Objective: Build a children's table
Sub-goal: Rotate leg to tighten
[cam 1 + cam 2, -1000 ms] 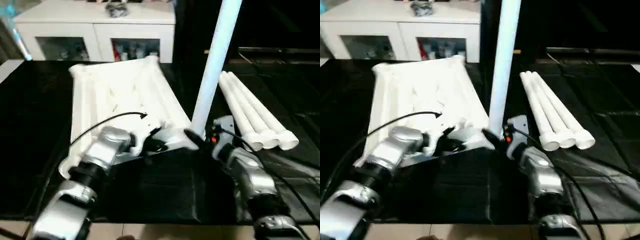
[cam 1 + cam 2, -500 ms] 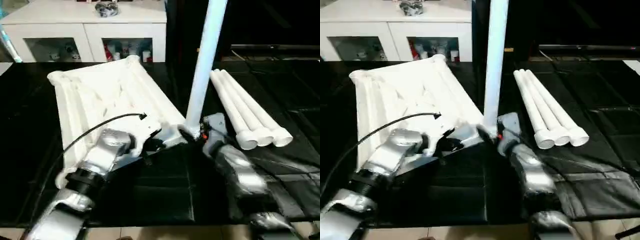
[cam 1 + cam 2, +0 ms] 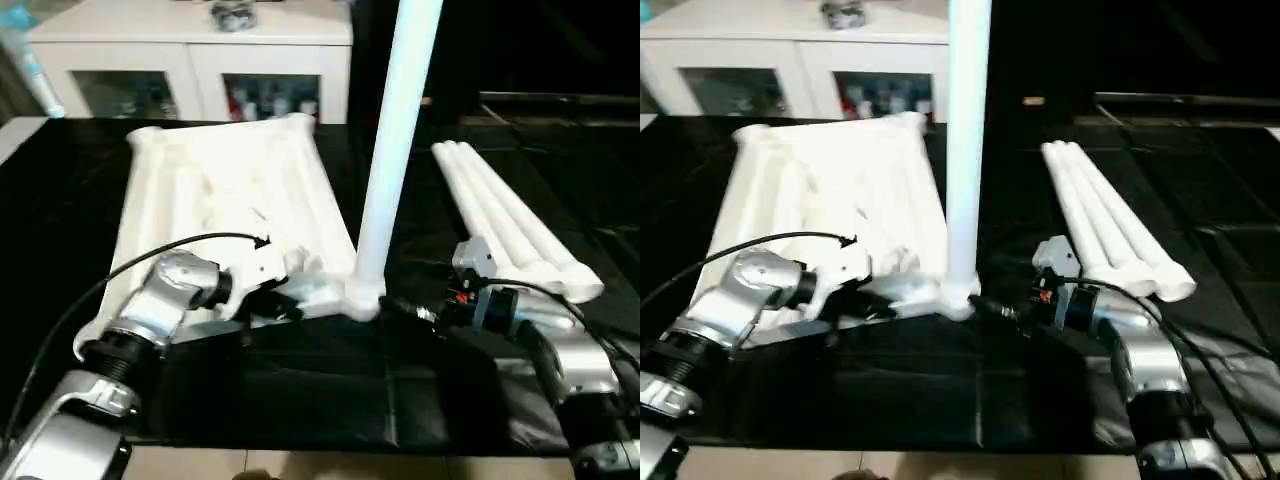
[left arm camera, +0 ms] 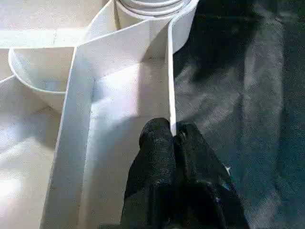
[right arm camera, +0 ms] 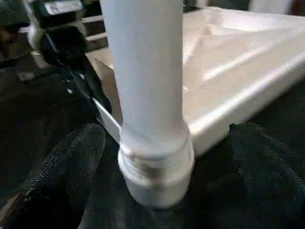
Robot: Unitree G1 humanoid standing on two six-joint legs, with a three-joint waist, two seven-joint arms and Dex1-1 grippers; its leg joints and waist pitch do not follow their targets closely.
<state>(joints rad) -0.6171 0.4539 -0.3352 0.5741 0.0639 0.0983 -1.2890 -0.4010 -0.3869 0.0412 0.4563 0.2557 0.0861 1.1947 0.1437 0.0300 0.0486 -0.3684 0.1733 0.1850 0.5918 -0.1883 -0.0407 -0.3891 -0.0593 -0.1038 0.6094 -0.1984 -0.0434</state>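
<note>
The children's table top (image 3: 220,190) lies upside down on the black surface, ribbed underside up. One white leg (image 3: 395,150) stands upright in its near right corner socket (image 5: 155,167). Three more legs (image 3: 505,215) lie side by side to the right. My left gripper (image 4: 172,131) is shut on the thin rim wall of the top beside that corner. My right gripper (image 3: 400,307) is open just right of the leg's base. Its fingers (image 5: 71,162) stand wide on either side of the leg and do not touch it.
A white cabinet (image 3: 200,60) with glass doors stands behind the table top. A black cable (image 3: 170,250) arcs over my left forearm. Dark mats (image 3: 300,400) cover the work surface up to its near edge.
My right gripper has opened, let go of the upright leg and drawn back to the right. The leg stays standing in its socket. My left gripper keeps its hold on the rim.
</note>
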